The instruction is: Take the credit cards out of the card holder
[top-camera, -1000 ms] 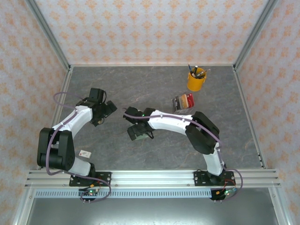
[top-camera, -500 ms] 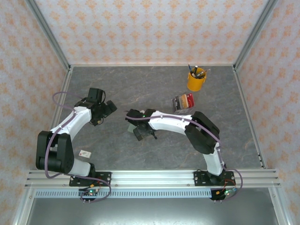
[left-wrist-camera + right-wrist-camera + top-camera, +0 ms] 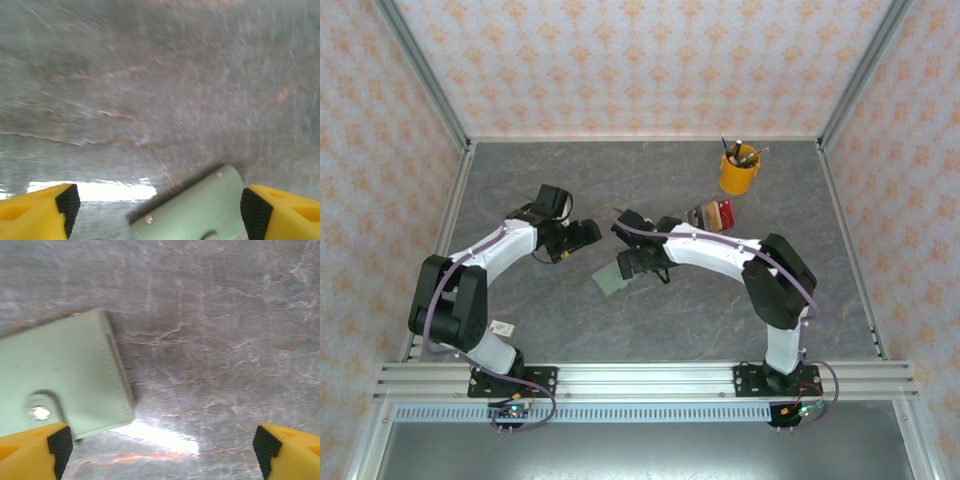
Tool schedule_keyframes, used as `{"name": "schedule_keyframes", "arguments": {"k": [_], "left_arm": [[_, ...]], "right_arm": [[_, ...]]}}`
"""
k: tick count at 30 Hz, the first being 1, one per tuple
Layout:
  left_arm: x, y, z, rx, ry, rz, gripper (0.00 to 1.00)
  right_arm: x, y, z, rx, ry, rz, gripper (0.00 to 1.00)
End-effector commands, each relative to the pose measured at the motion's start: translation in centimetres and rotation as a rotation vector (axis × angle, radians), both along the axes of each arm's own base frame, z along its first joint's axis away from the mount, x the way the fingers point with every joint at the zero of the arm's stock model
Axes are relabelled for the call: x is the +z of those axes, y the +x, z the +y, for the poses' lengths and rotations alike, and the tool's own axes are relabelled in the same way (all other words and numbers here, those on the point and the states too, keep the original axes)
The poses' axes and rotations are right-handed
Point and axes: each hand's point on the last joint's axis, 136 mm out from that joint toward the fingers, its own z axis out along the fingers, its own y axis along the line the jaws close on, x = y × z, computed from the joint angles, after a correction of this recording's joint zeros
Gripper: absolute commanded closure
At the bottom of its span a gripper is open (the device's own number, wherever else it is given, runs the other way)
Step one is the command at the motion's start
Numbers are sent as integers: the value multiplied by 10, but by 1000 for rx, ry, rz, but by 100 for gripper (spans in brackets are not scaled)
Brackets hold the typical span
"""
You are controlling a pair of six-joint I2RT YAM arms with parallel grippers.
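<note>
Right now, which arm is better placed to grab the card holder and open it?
Probably right. From above, the right gripper hovers by the edge of the card holder, jaws open; the left gripper hangs farther off. It lies flat, snap closed.

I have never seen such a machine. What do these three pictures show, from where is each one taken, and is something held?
This is a robot: a left arm and a right arm bolted at the near edge of a grey table. The wide picture comes from a fixed camera above and behind them. The other two come from cameras on the wrists; the yellow shapes in the bottom corners are each arm's own fingers. On the table lie a pale green card holder, closed with a snap, a yellow cup of pens, a clear rack and a small white card. The left end effector and the right end effector hover by the card holder, jaws open. Nothing is held.
</note>
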Motion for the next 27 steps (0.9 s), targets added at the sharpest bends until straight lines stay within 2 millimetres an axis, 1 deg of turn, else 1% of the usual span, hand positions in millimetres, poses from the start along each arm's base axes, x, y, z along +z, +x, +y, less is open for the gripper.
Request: {"name": "schedule_keyframes", "arguments": {"k": [1,4,5,7,11,14,16,19,24,27], "left_arm": [[-3,-12,-26,-120,-76,10,16],[-15,-23,-33,-171,-76,41,22],[-19,-25,-35,-177,-83,53,25],[-25,-29,-39,-183,-100,71,30],[-36,-36,-45,-195,-125,110,35],[-40,-42,-49,-205,-144,129,39],[-41,-48,-52,-217,-157,136,42],[-43,-57,-61,-249,-188,143,45],[-42,-75,-85,-274,-252,157,49],[-43,-76,-87,-256,-251,143,53]], "right_arm": [[18,-8,15,-50,180,46,9],[18,-15,25,-66,256,98,16],[16,-16,26,-72,267,113,22],[12,-17,26,-88,267,127,26],[4,-16,19,-122,256,145,29],[3,-14,15,-146,261,148,32],[3,-13,12,-156,262,150,36],[2,-10,8,-176,255,149,40],[4,-4,0,-213,254,139,43],[3,-3,1,-216,269,148,44]]}}
